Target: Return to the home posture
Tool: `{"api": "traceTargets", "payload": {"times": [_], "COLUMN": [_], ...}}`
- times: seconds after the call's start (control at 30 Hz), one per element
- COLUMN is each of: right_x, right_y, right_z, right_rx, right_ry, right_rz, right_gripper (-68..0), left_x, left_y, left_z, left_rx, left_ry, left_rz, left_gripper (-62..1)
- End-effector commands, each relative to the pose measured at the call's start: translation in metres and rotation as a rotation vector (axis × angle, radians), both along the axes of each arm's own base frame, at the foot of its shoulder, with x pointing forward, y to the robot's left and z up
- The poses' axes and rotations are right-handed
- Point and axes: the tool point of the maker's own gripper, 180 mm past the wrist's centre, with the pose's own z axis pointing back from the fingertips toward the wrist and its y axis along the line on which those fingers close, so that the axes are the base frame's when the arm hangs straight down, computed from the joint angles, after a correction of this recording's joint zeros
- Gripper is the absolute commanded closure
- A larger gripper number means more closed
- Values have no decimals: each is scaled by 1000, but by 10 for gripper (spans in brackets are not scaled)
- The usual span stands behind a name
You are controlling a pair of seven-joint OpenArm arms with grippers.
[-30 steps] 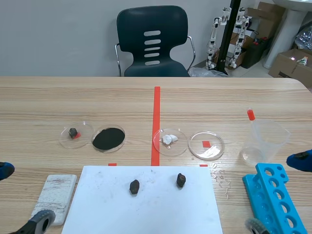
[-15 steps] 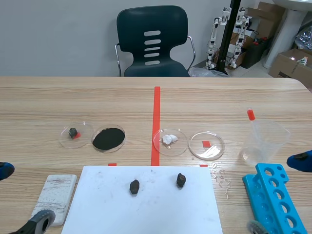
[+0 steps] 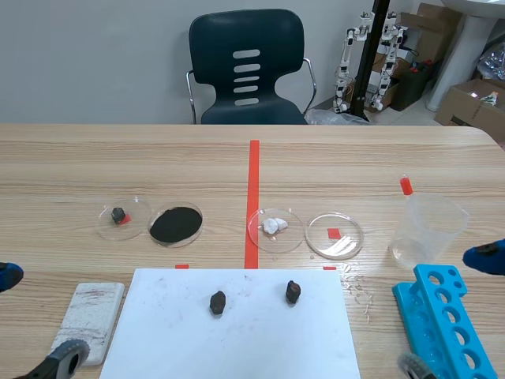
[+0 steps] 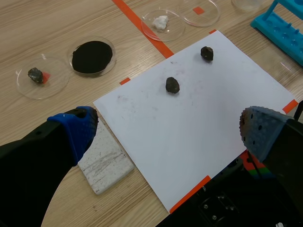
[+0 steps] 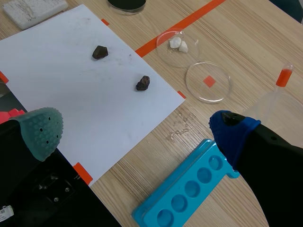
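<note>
**A:** Start with the big things. Where is everything, counted from the white sheet [image 3: 237, 332]?

**B:** The sheet lies on a wooden table [image 3: 79, 158], at its near edge. The left gripper [image 4: 168, 127] is off the sheet's left side. Its thick black fingers are spread wide with nothing between them. One pad [image 4: 75, 130] is plain blue, the other dotted and grey-blue.

**A:** And the other arm?

**B:** The right gripper [image 5: 137, 127] is off the sheet's right side, its fingers slightly farther apart and holding nothing. It has a dotted grey-green pad [image 5: 40, 130] on one finger and a blue one on the other.

**A:** What is smaller than those?

**B:** A blue test-tube rack [image 3: 442, 316] lies to the right of the sheet. A clear beaker [image 3: 426, 229] stands beyond the rack. A scuffed white tile [image 3: 88, 316] lies just beside the sheet's left edge.

**A:** And beyond the sheet's far edge?

**B:** Four petri dishes. From left to right: one with a dark stone [image 3: 124, 217], one of black powder [image 3: 175, 224], one with white lumps [image 3: 275, 229] and an empty one [image 3: 334, 234]. Two dark stones [image 3: 218, 302] rest on the sheet itself, apart from each other.

**A:** Has anything changed since a second ago?

**B:** Hardly anything. Both grippers sit where they were, with the same spread. Nothing on the table has shifted.
</note>
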Motion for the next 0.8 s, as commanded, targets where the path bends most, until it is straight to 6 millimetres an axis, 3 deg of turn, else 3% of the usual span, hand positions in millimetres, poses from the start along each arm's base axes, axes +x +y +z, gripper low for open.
{"api": "traceTargets", "payload": {"times": [0.0, 0.77], "right_x": [3, 5], "right_y": [5, 3], "right_z": [7, 8], "right_rx": [21, 16], "right_ry": [-25, -34], "right_rz": [9, -2], "right_gripper": [-657, -656], "left_x": [3, 3], "left_y": [-2, -2], "left_z": [6, 6], "left_rx": [-24, -24], "left_ry": [-21, -21], "left_rz": [7, 7], "left_gripper": [-623, -623]}}
